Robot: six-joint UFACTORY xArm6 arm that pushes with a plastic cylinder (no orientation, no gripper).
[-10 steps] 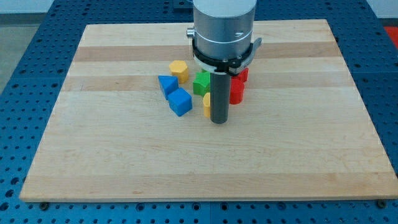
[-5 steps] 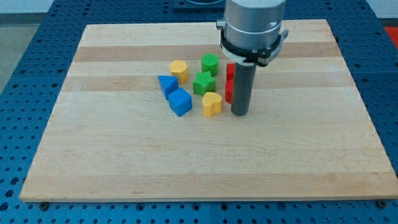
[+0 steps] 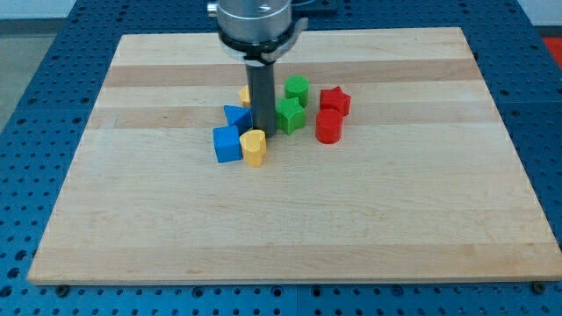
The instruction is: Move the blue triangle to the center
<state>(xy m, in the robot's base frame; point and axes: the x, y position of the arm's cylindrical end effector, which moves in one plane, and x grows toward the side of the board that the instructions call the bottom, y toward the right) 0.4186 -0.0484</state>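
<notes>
The blue triangle (image 3: pixel 236 117) lies on the wooden board (image 3: pixel 290 219) left of centre, partly behind the rod. My tip (image 3: pixel 262 133) stands just right of the blue triangle, touching or nearly touching it, directly above the yellow heart block (image 3: pixel 254 147) and left of the green star block (image 3: pixel 289 115). A blue cube (image 3: pixel 226 144) sits below the triangle, touching the yellow heart's left side. A second yellow block (image 3: pixel 245 95) is mostly hidden behind the rod.
A green cylinder-like block (image 3: pixel 297 89) sits above the green star. A red star block (image 3: pixel 335 101) and a red cylinder (image 3: pixel 327 126) stand to the view's right. The board rests on a blue perforated table (image 3: pixel 35 105).
My tip swept from the right of the red blocks leftward to beside the blue triangle. The yellow heart and the blue cube were pushed left. The red blocks are now uncovered.
</notes>
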